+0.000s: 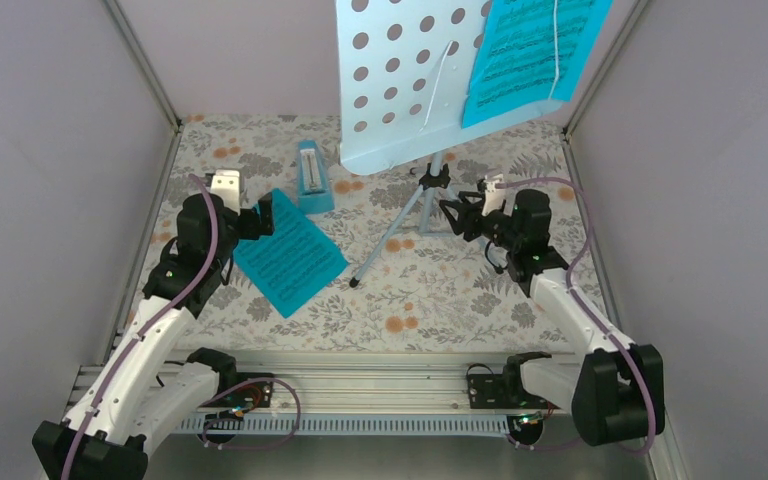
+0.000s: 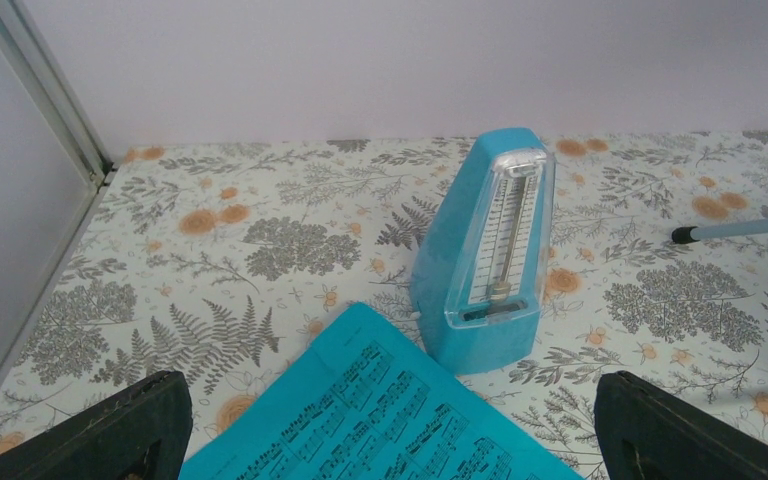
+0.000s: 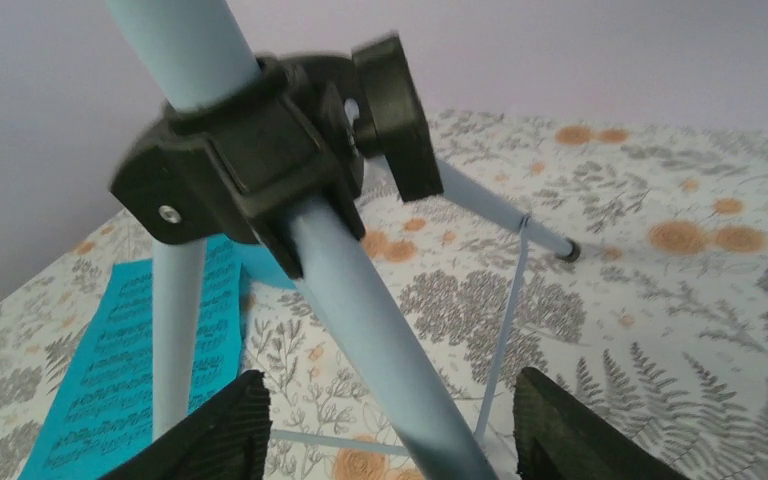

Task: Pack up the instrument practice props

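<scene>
Now holds the left gripper (image 2: 390, 390) spread to its widest, black fingers (image 2: 110, 435) far apart and closed on nothing. Hovers it high over a loose teal sheet-music page (image 2: 380, 430), lying flat on the floral table (image 2: 210, 240) directly beneath and between the fingers. Finds the metronome (image 2: 485, 250) just ahead of the fingertips: light blue, wedge-shaped, upright, clear front panel turned toward the gripper, base just beside the page's far edge; touching or apart, cannot tell. Further ahead and off to the right, catches the black-tipped end of one leg of the music stand (image 2: 750, 228), resting on the table.

Reaches the right gripper (image 3: 390, 385) in around a sloping leg of that stand, just below the black hub (image 3: 250, 150) joining the legs. Sets its fingers part-way apart, one on each side of the leg, with a gap visible on both sides; not pinching it. Above the gripper, carries the stand's pole up to the perforated desk (image 1: 400, 80), tilted, high over the table. On the desk's right half, bears a second teal page (image 1: 530, 50) with a thin white wire across it. Down to the gripper's left, beyond the leg, shows the loose page on the table.
</scene>
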Controlling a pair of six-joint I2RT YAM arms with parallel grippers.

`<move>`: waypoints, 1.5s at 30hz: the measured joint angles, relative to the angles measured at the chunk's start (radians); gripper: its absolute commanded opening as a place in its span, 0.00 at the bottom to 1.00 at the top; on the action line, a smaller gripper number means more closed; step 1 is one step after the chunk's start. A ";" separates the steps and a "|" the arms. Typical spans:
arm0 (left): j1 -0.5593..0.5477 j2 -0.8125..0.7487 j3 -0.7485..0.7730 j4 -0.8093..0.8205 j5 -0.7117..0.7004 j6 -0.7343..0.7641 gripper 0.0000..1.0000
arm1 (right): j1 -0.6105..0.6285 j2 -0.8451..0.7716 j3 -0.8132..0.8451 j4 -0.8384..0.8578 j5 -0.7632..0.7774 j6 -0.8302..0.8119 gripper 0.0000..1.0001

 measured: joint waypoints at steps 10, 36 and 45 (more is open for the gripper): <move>0.000 0.001 0.000 0.000 0.008 0.001 1.00 | -0.011 0.079 0.000 0.089 -0.034 -0.048 0.14; 0.000 0.012 -0.002 0.000 0.055 0.000 1.00 | 0.087 -0.103 -0.109 0.071 0.306 0.005 0.04; 0.000 0.011 -0.002 0.000 0.053 0.000 1.00 | 0.241 -0.065 -0.111 0.130 0.466 0.113 0.04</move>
